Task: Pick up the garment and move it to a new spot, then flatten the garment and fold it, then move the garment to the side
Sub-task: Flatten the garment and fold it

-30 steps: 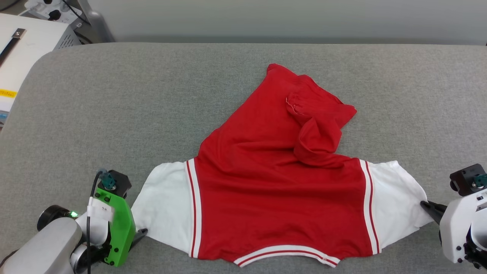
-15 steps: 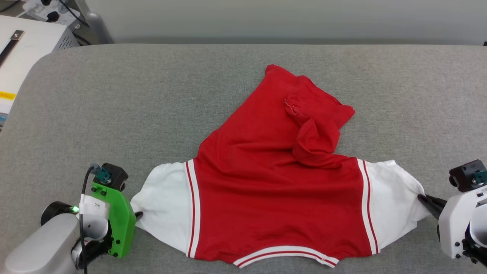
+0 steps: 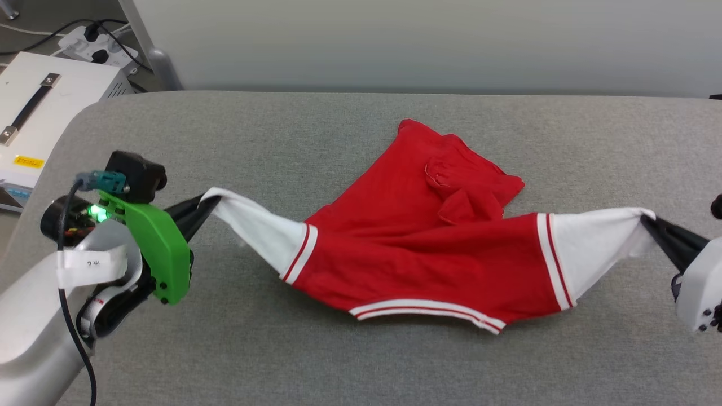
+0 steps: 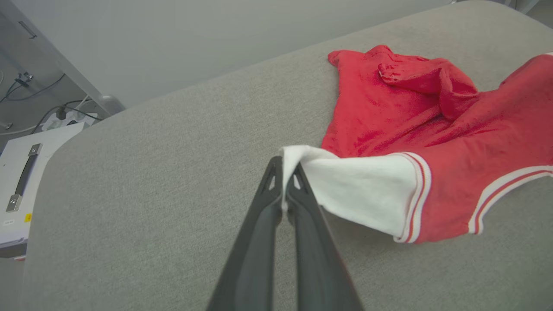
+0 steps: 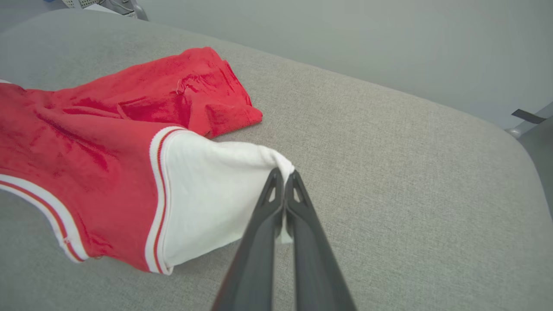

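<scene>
garment [image 3: 428,265]: red, white sleeves, striped trim, rumpled | left end effector [image 3: 207,202]: pinching one sleeve tip | right end effector [image 3: 646,220]: pinching other sleeve tip | place: slung between both, body sagging onto tabletop [image 3: 271,146]
</scene>
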Available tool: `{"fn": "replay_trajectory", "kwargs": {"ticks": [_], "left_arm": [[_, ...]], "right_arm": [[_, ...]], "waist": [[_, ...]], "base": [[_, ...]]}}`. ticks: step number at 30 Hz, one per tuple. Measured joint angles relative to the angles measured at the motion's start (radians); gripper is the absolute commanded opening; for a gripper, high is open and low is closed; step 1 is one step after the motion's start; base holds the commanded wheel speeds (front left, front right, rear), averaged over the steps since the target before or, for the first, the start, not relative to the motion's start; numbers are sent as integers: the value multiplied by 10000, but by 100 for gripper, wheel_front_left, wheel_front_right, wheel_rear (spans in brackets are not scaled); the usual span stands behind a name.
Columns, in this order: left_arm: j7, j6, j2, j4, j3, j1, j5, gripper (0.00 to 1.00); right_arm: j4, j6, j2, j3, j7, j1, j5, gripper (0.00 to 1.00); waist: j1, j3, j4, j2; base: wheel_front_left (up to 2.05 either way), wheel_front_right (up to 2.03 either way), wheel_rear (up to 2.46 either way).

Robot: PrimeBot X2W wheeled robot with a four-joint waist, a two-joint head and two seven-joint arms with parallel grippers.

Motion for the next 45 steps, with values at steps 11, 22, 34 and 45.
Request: {"fn": "replay_trajectory", "kwargs": {"ticks": [11,22,34,45], "left_arm": [[-621,865,-100,-2071,828,-1259,485,0],[-821,817,-926,-1866,1187,-3521,809,0],[-779,224,-2589,1164,1603,-8036,1154,0],[-1877,25,-3605,3628,1804,-11485,1707,0]], "right_arm": [[-1586,0,-88,-1580,173,-885,-48,0],[-2151,0,263,-2088,456,-2756,-372,0],[458,0,564,-1020,100,-8379,-899,0],[4439,-2,1450,550,-1622,-13959,-2441,0]], "waist": [[0,-254,-74,0],[0,245,-179,0],[0,2070,-361,0],[1,3919,-645,0]], "base": [[0,0,0],[0,0,0],[0,0,0],[0,0,0]]}}
